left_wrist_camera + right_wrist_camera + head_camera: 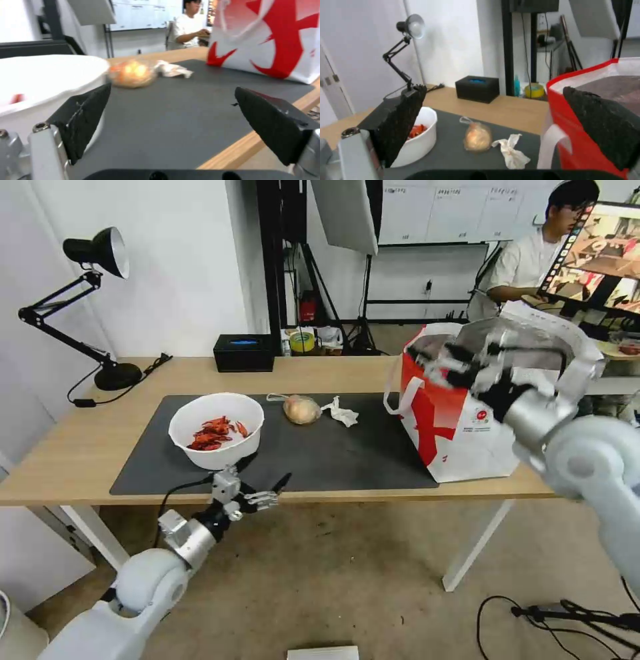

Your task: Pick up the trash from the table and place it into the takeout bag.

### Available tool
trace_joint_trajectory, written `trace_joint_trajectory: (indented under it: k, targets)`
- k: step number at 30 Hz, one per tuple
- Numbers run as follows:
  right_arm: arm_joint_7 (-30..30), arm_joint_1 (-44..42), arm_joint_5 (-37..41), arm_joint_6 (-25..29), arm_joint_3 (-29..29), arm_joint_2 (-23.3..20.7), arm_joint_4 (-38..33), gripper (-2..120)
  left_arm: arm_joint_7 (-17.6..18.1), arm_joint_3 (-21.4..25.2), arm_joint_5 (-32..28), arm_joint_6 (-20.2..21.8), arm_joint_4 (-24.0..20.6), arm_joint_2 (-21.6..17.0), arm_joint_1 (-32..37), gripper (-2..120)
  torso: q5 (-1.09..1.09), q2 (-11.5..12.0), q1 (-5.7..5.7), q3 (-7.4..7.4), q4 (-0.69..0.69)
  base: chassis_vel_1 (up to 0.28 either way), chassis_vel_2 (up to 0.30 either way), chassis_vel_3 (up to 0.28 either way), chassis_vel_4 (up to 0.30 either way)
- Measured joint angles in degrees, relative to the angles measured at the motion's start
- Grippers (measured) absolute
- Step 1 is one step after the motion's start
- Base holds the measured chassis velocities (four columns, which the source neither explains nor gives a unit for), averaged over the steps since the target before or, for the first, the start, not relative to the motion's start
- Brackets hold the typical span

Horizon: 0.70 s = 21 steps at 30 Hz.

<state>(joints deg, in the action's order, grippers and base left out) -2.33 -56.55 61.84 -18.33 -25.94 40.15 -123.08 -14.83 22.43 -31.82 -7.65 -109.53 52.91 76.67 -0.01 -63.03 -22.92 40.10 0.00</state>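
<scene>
On the dark mat (pixel 333 460) of the table (pixel 80 447) stand a white bowl of red crayfish shells (pixel 215 430), a knotted clear bag around a yellowish lump (pixel 301 409) and a crumpled tissue (pixel 342 413). The takeout bag (pixel 460 427) stands open at the table's right end. My left gripper (pixel 265 472) is open at the front edge, one finger beside the bowl (pixel 50 75). My right gripper (pixel 437 367) hovers open over the takeout bag's rim (pixel 580 75). From there I see the bowl (pixel 423 135), the lump bag (pixel 476 136) and the tissue (pixel 513 150).
A black desk lamp (pixel 100 313) stands at the table's back left, and a black box with a blue top (pixel 244 352) at the back edge. Cables (pixel 573 617) lie on the floor at the right. A light stand (pixel 363 280) rises behind the table.
</scene>
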Motion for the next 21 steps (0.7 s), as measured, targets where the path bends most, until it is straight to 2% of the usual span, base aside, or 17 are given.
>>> trace_joint_trajectory:
  k: [8,9,14,21]
  targets:
    - [-1.9,-12.7,-9.7,7.9,-0.6,2.6,-2.7,100,-0.9,5.1,0.4,-2.5,0.1,2.9,5.5,100,0.01,0.0,0.01,0.0,-0.01,0.0,0.0,0.0,0.0]
    - [-1.9,-16.5,-12.6,11.1,-0.6,3.9,-2.8,100,-1.7,6.8,0.5,-3.2,0.3,3.9,7.3,100,0.0,0.0,0.01,-0.01,0.0,0.0,0.0,0.0,0.0]
    - [-1.6,-23.5,-17.8,15.5,-0.7,6.2,-2.6,100,-4.0,10.1,0.4,-3.8,1.1,5.3,11.2,100,0.0,0.0,0.01,0.0,0.0,0.0,0.0,0.0,0.0]
    - [-1.2,-31.6,-21.5,19.5,-0.5,9.3,-0.8,100,-5.0,11.6,0.1,-4.7,1.9,6.8,13.4,100,0.0,0.0,0.01,0.0,-0.01,0.0,0.0,0.0,0.0]
